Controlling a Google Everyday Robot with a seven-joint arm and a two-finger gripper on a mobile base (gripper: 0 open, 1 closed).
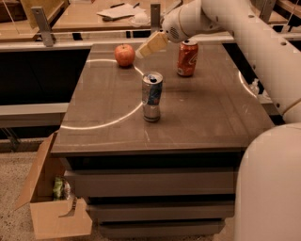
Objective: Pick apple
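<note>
The apple [124,55] is small, round and red-orange. It sits on the far left part of the brown table top [202,117]. My gripper [149,46] hangs over the far middle of the table, its beige fingers pointing down-left toward the apple. It is just right of the apple, a short gap away and slightly higher, not touching it. The white arm [254,42] reaches in from the right.
An orange soda can [187,58] stands right of the gripper. A silver-blue can [152,96] stands mid-table, nearer me. An open cardboard box [51,202] sits on the floor at the left. A shelf with papers [117,12] lies behind the table.
</note>
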